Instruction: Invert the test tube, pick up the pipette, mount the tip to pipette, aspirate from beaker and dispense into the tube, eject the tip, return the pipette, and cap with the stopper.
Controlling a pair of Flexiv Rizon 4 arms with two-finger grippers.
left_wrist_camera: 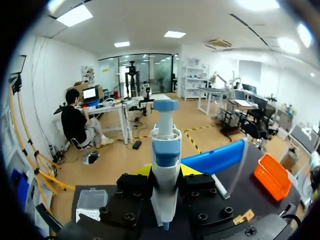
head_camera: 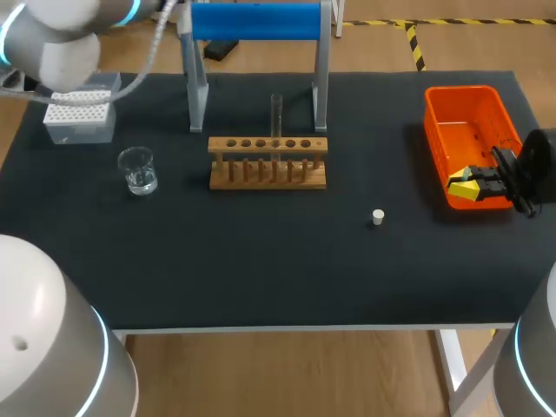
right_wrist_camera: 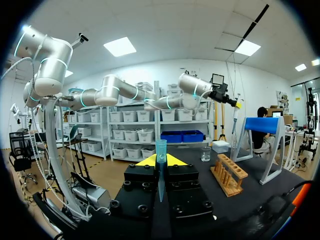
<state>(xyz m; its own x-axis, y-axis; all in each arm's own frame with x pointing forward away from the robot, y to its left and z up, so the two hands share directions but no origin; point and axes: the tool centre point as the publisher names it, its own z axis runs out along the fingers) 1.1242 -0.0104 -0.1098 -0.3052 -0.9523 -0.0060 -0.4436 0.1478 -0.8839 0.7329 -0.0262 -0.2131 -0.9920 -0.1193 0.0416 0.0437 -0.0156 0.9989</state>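
Observation:
My left gripper [left_wrist_camera: 165, 172] is shut on the blue-and-white pipette [left_wrist_camera: 165, 145], held high over the table's left side. From the right wrist view the pipette [right_wrist_camera: 234, 122] hangs near the tip box [right_wrist_camera: 220, 146]. A clear test tube [head_camera: 276, 117] stands upright in the wooden rack [head_camera: 268, 162]. The glass beaker [head_camera: 137, 169] with liquid sits to the rack's left. A white stopper [head_camera: 378, 217] lies on the mat. My right gripper [head_camera: 465, 185] hovers at the orange bin's [head_camera: 443, 113] front end, shut on a slim bluish translucent pipette tip [right_wrist_camera: 160, 149].
The blue pipette stand [head_camera: 256, 22] rises behind the rack. The tip box [head_camera: 80, 113] sits at the far left corner beneath my left arm. The table's front edge runs well in front of the stopper.

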